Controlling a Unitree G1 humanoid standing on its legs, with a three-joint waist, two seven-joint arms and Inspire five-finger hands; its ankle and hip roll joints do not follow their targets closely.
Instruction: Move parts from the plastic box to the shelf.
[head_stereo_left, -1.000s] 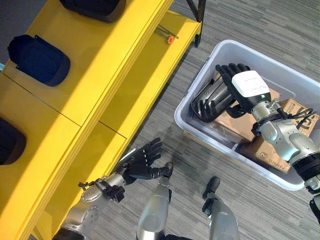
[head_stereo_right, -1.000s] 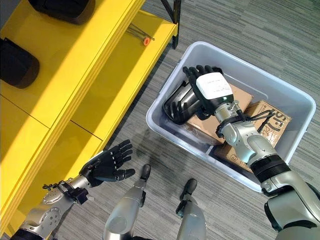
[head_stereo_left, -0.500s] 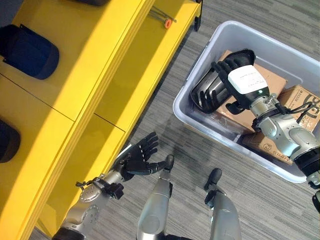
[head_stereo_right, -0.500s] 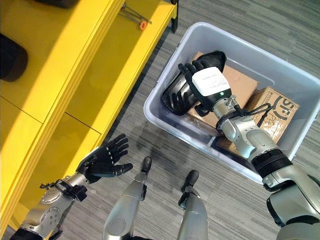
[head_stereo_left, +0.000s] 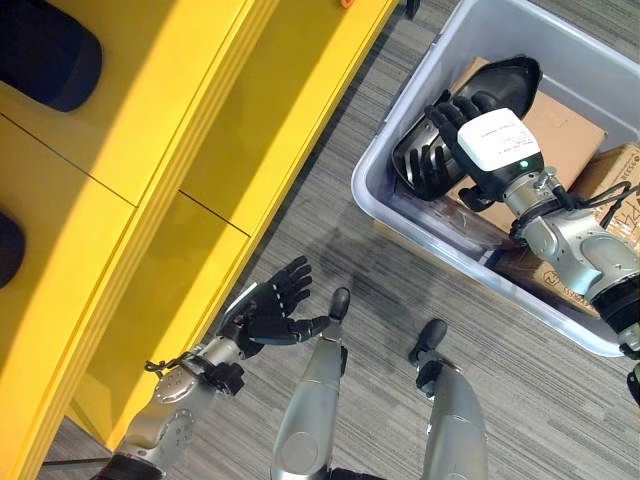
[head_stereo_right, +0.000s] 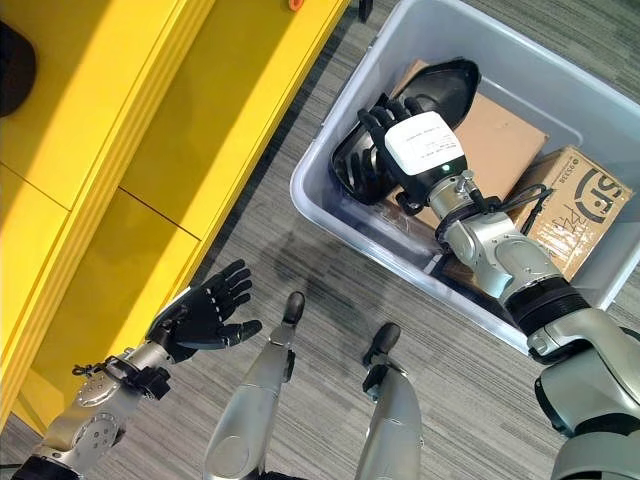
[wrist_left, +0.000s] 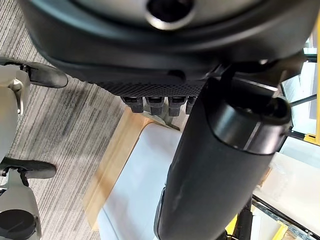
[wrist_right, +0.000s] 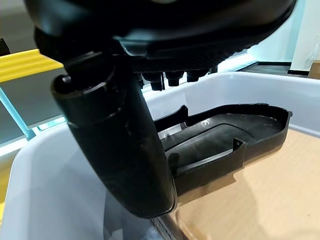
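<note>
The grey plastic box (head_stereo_left: 400, 225) stands on a cardboard-coloured base at the upper right. A black moulded part (head_stereo_left: 512, 80) lies in it, slanted across a plain cardboard box (head_stereo_left: 565, 130). My right hand (head_stereo_left: 495, 145) reaches down over the part's near end with its fingers straight and spread, open. In the right wrist view the thumb (wrist_right: 120, 150) stands in front of the part (wrist_right: 225, 135), which rests on the cardboard. My left hand (head_stereo_left: 268, 315) hovers low over the floor beside the yellow shelf (head_stereo_left: 200, 120), palm facing inward, open and holding nothing.
A second, printed cardboard box (head_stereo_right: 575, 200) lies in the plastic box to the right. Dark parts (head_stereo_left: 45, 50) sit on the shelf's top level at far left. Striped grey carpet (head_stereo_left: 330, 240) separates shelf and box.
The whole view has shifted as the camera moved. More of the black part's far end now shows past my right hand. The left hand keeps its open pose.
</note>
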